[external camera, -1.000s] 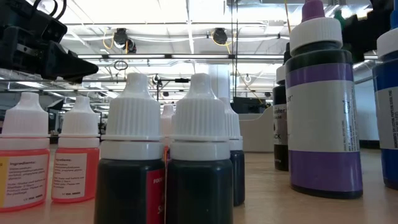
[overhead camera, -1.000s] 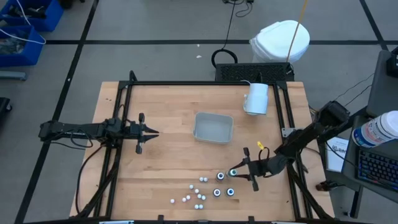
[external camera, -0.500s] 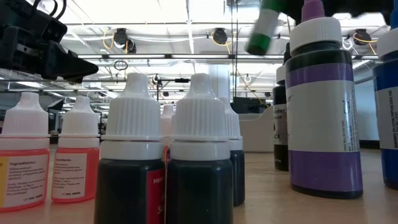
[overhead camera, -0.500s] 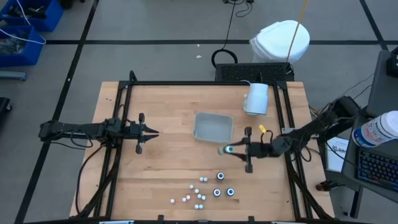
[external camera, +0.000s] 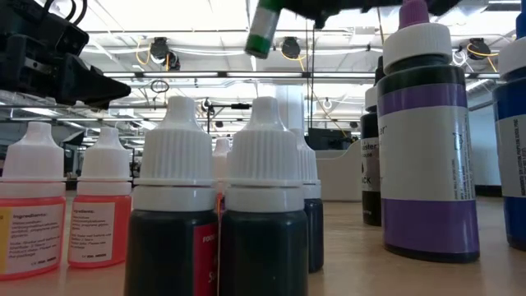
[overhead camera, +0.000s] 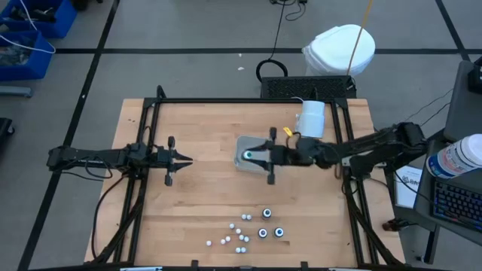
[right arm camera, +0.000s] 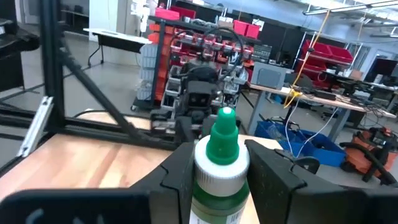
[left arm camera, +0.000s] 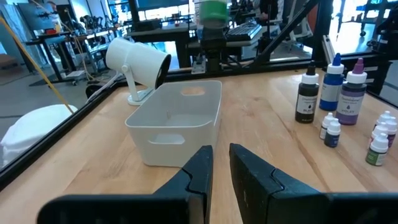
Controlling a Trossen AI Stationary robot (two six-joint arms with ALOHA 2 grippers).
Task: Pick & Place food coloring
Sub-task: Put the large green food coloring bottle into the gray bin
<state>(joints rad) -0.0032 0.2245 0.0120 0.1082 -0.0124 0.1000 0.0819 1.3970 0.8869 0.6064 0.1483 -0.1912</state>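
My right gripper is shut on a green-capped food coloring bottle and holds it in the air over the left part of the grey tray. The low view shows the bottle's lower end high above the table. Three dark bottles and several small white-capped ones stand near the front edge. My left gripper waits at the table's left, pointing level at the tray, its fingers all but together and holding nothing. My right gripper pinches the bottle's body just under its white collar between its two fingers, one on each side. The fingers lie level and come from the table's right. The bottle stands about upright with its green cap up, lifted clear above the tray.
A white cylinder on a small stand sits behind the tray at the far right. A black frame borders the table. In the left wrist view the taller black, blue and purple bottles stand right of the tray.
My right gripper has carried the green-capped bottle up from the group of bottles near the front edge, then toward the far edge and the left, until it came over the tray. Its wrist has turned on the way. The bottle stays gripped.
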